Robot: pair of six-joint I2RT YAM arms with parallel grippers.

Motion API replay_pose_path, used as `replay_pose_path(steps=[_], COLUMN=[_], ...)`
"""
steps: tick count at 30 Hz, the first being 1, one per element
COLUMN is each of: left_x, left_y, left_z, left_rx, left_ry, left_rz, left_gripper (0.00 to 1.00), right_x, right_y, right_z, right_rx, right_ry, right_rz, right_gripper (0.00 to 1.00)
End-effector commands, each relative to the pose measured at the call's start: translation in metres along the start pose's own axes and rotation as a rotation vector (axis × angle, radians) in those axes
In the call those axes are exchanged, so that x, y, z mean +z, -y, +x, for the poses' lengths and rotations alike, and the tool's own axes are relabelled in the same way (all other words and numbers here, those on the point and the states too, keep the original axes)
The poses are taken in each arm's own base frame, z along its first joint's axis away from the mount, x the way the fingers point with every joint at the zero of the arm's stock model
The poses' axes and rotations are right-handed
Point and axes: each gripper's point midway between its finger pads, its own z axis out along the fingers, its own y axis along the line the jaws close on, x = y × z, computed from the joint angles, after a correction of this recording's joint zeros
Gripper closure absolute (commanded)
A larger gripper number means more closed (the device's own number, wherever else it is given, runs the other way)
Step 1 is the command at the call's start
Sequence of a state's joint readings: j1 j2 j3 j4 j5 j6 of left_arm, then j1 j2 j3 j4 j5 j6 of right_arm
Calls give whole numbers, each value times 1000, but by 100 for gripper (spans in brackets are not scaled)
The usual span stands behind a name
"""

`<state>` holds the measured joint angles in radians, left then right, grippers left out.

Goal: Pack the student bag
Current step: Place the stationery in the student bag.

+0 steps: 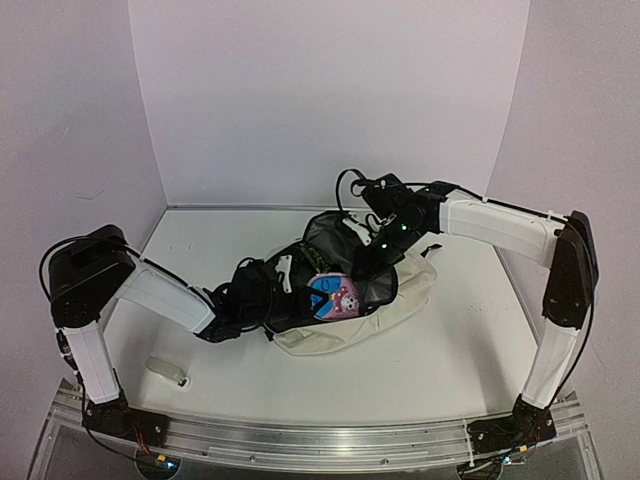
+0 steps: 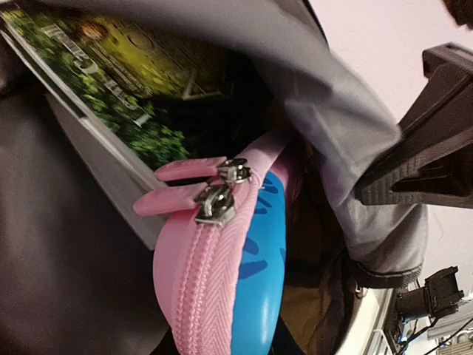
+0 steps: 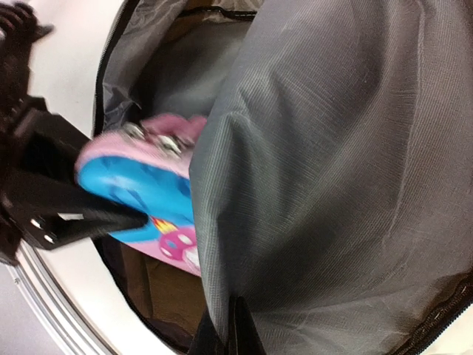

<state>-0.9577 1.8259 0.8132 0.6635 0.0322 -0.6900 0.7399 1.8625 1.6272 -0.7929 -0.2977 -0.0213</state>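
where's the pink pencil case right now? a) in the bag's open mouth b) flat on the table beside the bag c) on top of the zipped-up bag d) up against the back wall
a: the pink pencil case sits partly inside the open student bag, with the bag's grey lining around it in both wrist views.

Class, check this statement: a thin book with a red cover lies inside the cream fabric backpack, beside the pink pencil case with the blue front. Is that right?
One detail is wrong: the thin glossy book has a green cover, not a red one; the left wrist view shows it. The rest stands: it lies inside the cream soft fabric backpack, beside the pink zipped pencil case with a blue front.
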Motion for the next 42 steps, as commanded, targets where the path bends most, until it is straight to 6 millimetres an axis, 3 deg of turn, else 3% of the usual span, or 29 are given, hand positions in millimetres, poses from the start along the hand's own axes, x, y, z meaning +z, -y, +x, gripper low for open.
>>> replay_pose_path(steps=[1, 3, 5, 9, 12, 22, 24, 28, 32, 38, 42], left_x=[26, 37, 40, 25, 8, -5, -1, 18, 45, 68, 57], left_y=[11, 21, 29, 30, 23, 6, 8, 21, 46, 62, 56], left_z=[-9, -1, 8, 19, 22, 32, 31, 31, 26, 18, 13], left_rx=[-57, -53, -26, 13, 5, -38, -39, -7, 23, 44, 20], left_ry=[62, 27, -1, -32, -44, -70, -66, -93, -121, -120, -117], left_rz=[38, 71, 83, 49, 20, -51, -44, 4, 94, 141, 120], left_gripper=[99, 92, 77, 48, 40, 48, 57, 84, 93, 90, 68], right_x=[-8, -6, -6, -7, -6, -8, -8, -8, -10, -13, -16], right_y=[-30, -29, -29, -28, -28, -27, -26, -27, -25, -1, 24], right_z=[-14, -13, -14, -13, -12, -10, -9, -8, -10, -16, -19], right_rx=[15, 21, 21, 18, 17, 7, 7, 7, 10, 58, 16], right_ry=[33, 27, 28, 29, 27, 27, 25, 25, 29, 44, 56], right_rz=[-127, -127, -127, -121, -118, -109, -109, -109, -112, -96, -28], right_gripper=[100, 100, 100, 100, 100, 100, 100, 100, 100, 100, 100])
